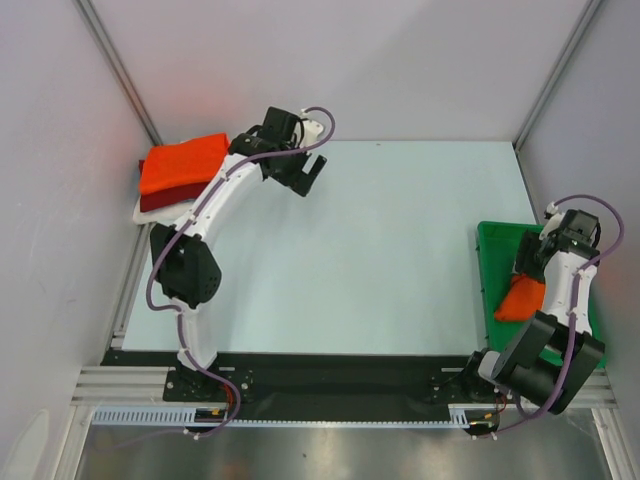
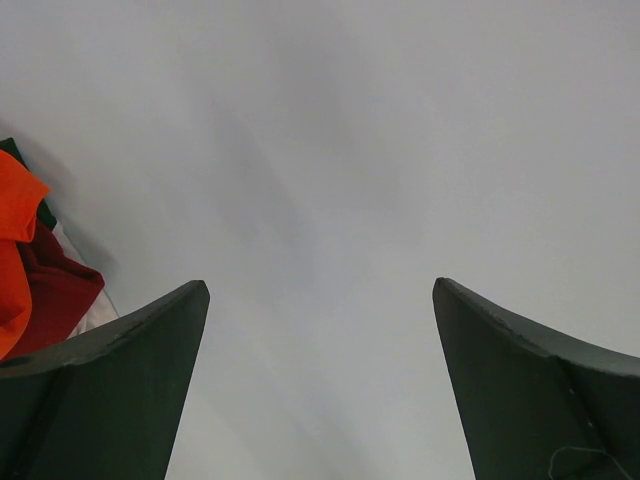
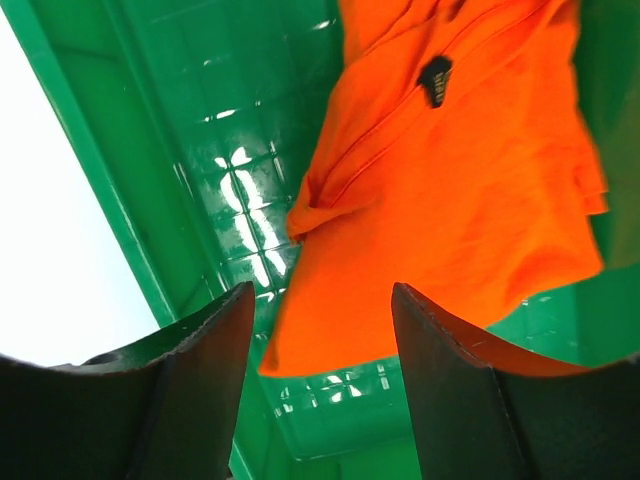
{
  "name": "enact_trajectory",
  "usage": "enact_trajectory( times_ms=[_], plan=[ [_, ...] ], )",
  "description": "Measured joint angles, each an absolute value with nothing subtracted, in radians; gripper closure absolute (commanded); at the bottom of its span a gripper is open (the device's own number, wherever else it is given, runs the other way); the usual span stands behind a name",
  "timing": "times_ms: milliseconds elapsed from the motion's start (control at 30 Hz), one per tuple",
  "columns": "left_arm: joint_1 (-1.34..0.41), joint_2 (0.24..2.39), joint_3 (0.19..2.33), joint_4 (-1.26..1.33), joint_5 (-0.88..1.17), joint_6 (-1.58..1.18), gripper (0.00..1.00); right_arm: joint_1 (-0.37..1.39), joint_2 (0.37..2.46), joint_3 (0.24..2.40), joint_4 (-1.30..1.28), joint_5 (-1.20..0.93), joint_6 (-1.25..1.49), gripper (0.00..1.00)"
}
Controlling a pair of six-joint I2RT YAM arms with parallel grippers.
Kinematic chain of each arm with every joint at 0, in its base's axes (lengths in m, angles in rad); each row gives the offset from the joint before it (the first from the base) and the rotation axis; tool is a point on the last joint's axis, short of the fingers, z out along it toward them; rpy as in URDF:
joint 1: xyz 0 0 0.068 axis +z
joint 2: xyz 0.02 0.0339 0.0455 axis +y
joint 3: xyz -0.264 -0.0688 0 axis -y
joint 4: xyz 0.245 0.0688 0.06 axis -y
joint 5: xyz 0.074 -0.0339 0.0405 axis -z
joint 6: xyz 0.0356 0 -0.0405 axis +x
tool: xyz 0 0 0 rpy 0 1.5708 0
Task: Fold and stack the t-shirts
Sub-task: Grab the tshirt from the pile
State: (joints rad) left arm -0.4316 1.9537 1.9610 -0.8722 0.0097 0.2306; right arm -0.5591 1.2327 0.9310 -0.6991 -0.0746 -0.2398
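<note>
Jaws, left: spread wide and empty, on the left arm (image 1: 215,200), hanging over bare surface (image 1: 380,240) near the far left corner.

Jaws, right: standing apart on the right arm (image 1: 560,280), lowered into the green tray (image 1: 495,240). Orange cloth lies just beyond the tips, and nothing is seen pinched between them.

Item 1: folded orange shirt (image 1: 182,163), top of the stack at the far left corner of the surface.
Item 2: dark red shirt (image 1: 160,201), directly beneath item 1, its edge showing.
Item 3: white shirt (image 1: 143,212), bottom of the stack, only a sliver visible.
Item 4: loose orange shirt (image 3: 470,180), unfolded and rumpled, in the green tray at the right edge of the surface.

Step in hand, as judged: taking item 4 out of the tray so it can be folded on the open surface.

Handling notes:
- The right jaws should bracket a raised ridge of cloth near the collar seam, not a flat patch.
- Close fully before lifting.
- Rise straight up until the hem clears the tray wall, so the tray is not dragged.
- The left jaws are free to take the opposite shoulder for spreading.

Markings: one small black tag (image 3: 435,80) on item 4, its writing too small to read. No brand or print shows elsewhere.
</note>
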Motion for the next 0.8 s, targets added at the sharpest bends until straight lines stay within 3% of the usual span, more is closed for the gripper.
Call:
enact_trajectory(
  times_ms=[300, 800],
  plan=[
    [-0.477, 1.964, 1.966, -0.878, -0.017, 0.254, 0.0, -0.616, 1.346, 0.914, -0.653, -0.138, -0.239, 0.45],
    [-0.498, 1.964, 1.958, -0.878, -0.037, 0.256, 0.0, -0.642, 1.455, 0.952, -0.599, -0.22, -0.214, 0.47]
  ],
)
